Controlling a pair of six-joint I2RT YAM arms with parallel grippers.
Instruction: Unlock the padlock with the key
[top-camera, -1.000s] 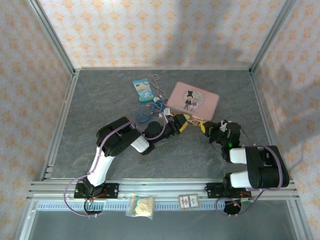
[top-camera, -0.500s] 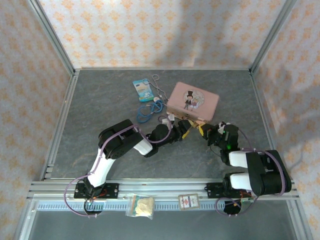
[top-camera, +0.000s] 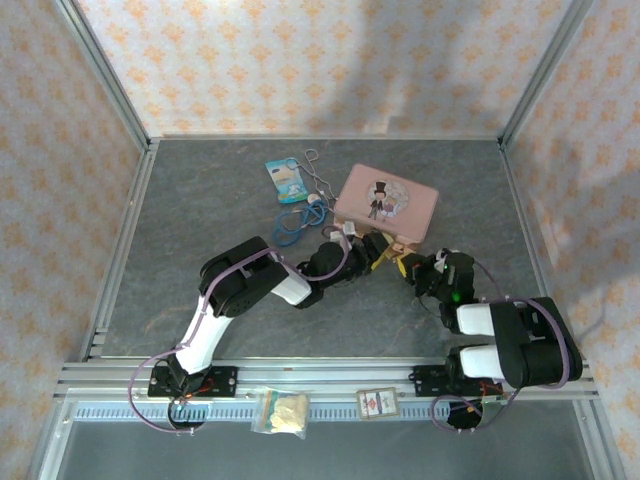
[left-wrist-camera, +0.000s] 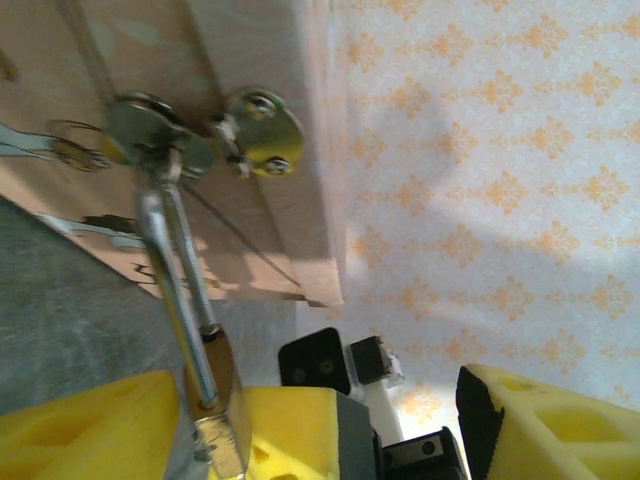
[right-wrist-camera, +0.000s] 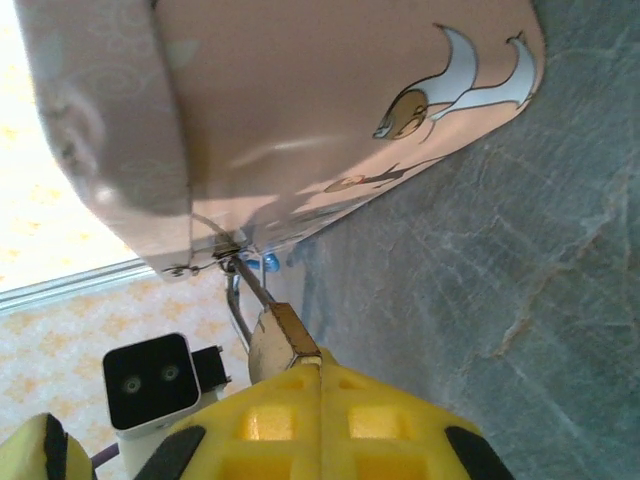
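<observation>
We see the right end effector closed on the padlock. Its two yellow fingers meet along a single seam, and the brass body sticks out just past their tips. The left end effector faces it from the other side. In the left wrist view its fingers stand well apart, open, and the padlock's body shows low at the left of that gap. We cannot tell whether either of these fingers touches it.

We count two end effectors and one padlock with one thin silver shackle. The padlock's long axis runs from the body at the fingertips out along the shackle. The shackle points away from the end effectors and reaches the hasp on the tin's wall. Beside the hasp, one round plate carries two screws.

One pink tin lies on the grey surface, and the padlock sits at its near edge, between the tin and the two end effectors. Left of the tin we count one blue loop, one blue-and-white packet and one bent silver wire. On the near rail lie one clear bag and one small card.
</observation>
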